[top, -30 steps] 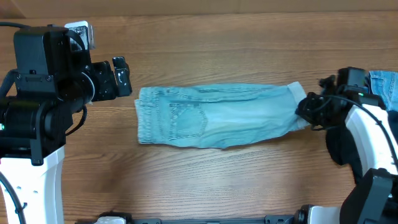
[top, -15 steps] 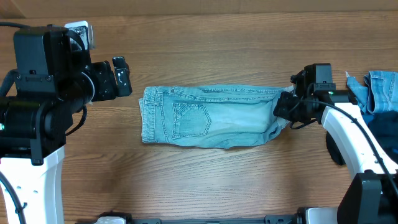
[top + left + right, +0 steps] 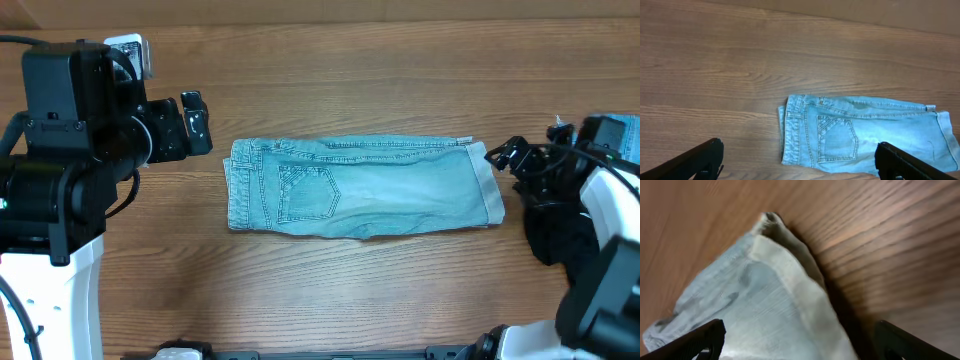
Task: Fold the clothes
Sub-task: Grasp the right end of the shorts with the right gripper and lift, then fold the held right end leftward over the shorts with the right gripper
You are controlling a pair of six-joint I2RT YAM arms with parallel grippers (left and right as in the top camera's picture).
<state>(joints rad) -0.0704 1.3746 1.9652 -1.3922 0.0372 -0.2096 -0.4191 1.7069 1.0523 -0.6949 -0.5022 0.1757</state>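
jeans [image 3: 365, 200] lie folded flat mid-surface [image 3: 350, 290], waistband on the left, cuff on the right. right fingers [image 3: 705, 337] apart, gripping nothing, just beside the cuff end. left fingers [image 3: 700, 160] also apart, empty, well clear of the waistband.

The left end effector [image 3: 196, 121] and right end effector [image 3: 507, 158] sit well apart, each with fingers spread wide.
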